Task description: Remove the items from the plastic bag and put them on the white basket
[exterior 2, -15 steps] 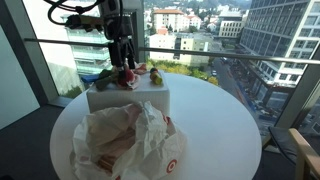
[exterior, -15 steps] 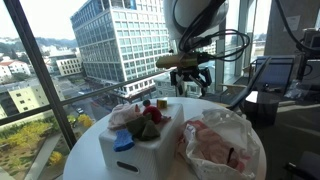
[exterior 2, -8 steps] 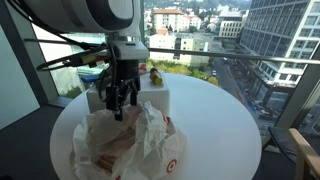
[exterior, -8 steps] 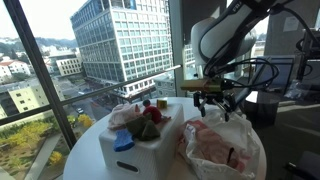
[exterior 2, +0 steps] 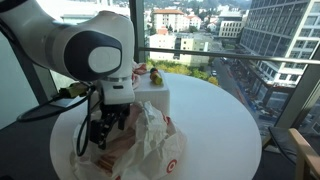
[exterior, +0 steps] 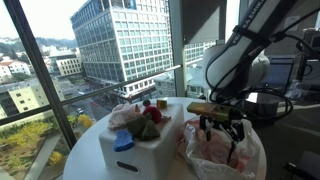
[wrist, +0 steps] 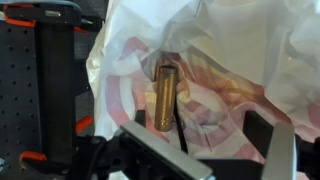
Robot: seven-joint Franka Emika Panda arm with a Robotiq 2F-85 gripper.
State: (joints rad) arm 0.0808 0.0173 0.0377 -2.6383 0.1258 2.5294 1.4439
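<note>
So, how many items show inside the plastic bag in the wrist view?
1: a yellowish cylinder lies inside the plastic bag, ahead of the open gripper. More may be hidden under folds.

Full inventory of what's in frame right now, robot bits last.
plastic bag: one, translucent white with red print, on the table beside the basket, under the gripper.
cylinder: one, brass-coloured, lying inside the bag, seen in the wrist view.
white basket: one, white, on the table on the window side.
items: several, red, pinkish and dark green plus one blue, piled on the basket; exact count unclear.
table: one, round, white.
window: glass wall, buildings outside.
arm: one, white and black, over the bag.
gripper: one, black, open, fingers pointing down at the bag's mouth.
</note>
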